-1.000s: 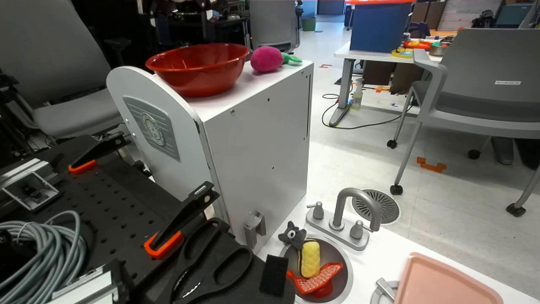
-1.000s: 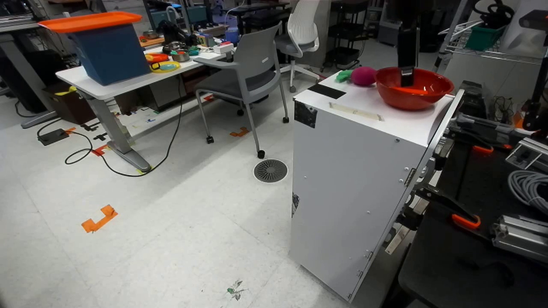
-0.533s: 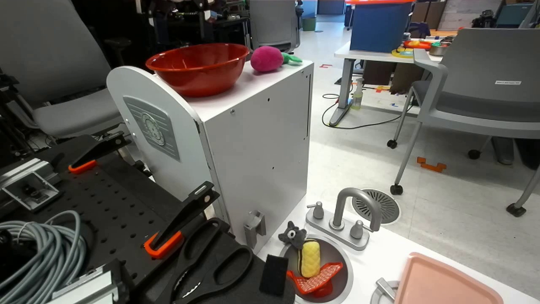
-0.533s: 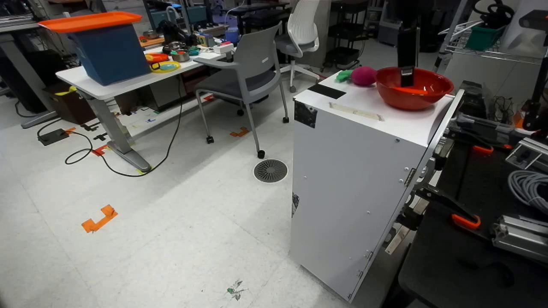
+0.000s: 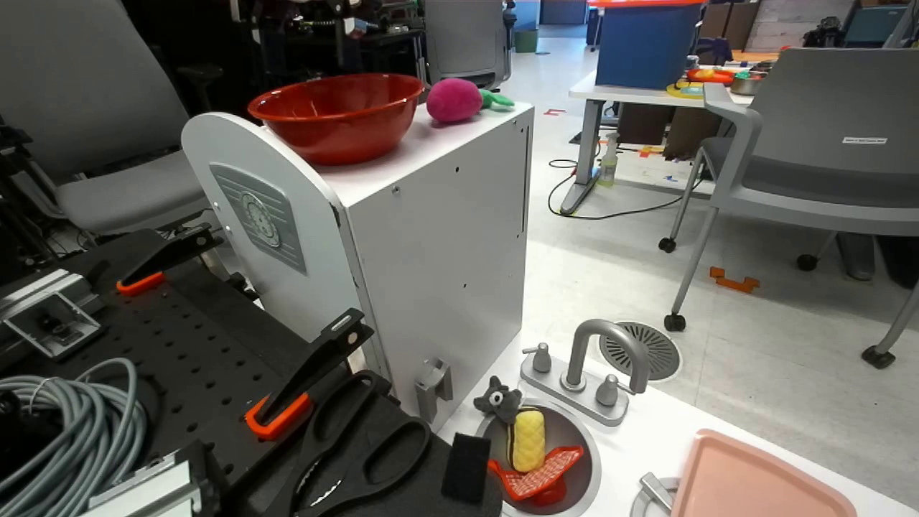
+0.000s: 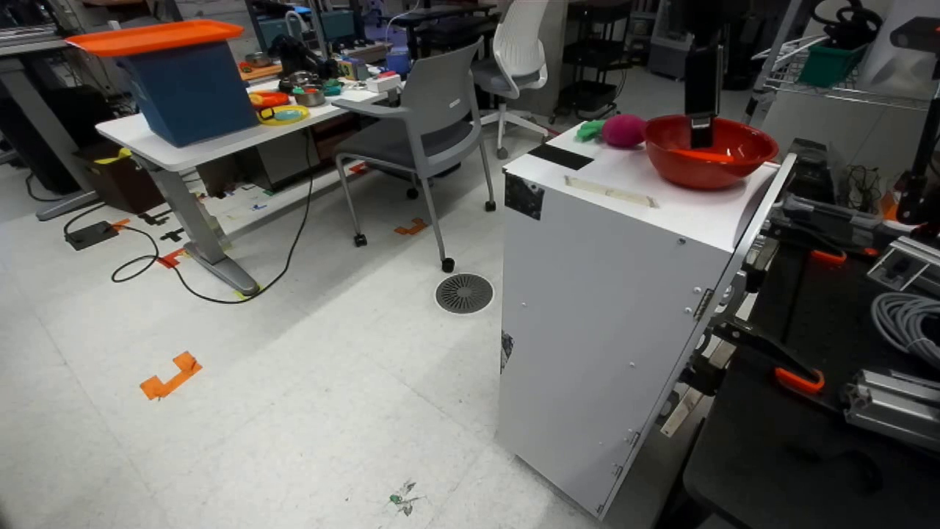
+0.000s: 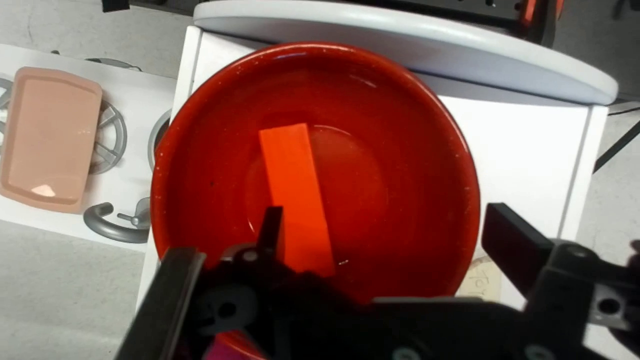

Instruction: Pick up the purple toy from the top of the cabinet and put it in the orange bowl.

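Observation:
The purple toy [image 5: 454, 100], a round magenta body with a green top, lies on the white cabinet [image 5: 445, 215]. It also shows in an exterior view [image 6: 623, 131] and barely at the bottom edge of the wrist view [image 7: 223, 350]. The bowl [image 5: 344, 133] looks red-orange and stands beside the toy on the cabinet top; it fills the wrist view [image 7: 400, 150]. A bright orange block [image 7: 295, 180] lies inside it. My gripper [image 7: 385, 225] is open with nothing between its fingers, over the bowl; an exterior view shows a dark finger [image 6: 701, 132] there.
A raised rounded panel [image 5: 251, 194] edges the cabinet top beside the bowl. Below are a toy sink [image 5: 581, 459] with a faucet [image 5: 610, 345] and a pink tray [image 5: 754, 481]. A black table [image 5: 179, 359] holds clamps and cable.
My gripper has shifted slightly, a little to the right in an exterior view, still over the bowl. The toy and the bowl have not moved.

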Tool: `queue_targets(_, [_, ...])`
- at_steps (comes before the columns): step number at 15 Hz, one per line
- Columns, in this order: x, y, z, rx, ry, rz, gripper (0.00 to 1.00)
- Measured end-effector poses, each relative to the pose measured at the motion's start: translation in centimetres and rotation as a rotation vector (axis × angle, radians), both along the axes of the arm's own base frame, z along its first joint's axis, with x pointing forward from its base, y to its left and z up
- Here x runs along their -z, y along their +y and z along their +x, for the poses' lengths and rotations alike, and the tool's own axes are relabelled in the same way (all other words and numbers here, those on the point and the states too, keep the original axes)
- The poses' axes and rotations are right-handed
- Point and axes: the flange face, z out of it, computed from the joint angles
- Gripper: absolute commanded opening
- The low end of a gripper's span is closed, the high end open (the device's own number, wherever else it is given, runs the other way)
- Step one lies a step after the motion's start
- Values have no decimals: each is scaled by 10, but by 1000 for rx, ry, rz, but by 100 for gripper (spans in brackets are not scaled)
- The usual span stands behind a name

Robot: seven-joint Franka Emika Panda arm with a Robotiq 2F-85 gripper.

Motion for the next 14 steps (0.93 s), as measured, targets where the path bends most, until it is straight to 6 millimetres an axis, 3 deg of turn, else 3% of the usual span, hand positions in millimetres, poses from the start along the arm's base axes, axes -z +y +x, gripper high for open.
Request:
queue_targets(8, [-2, -24, -21, 84, 1, 19, 100])
queue_targets(14, [9, -54, -30, 177, -15, 51, 100])
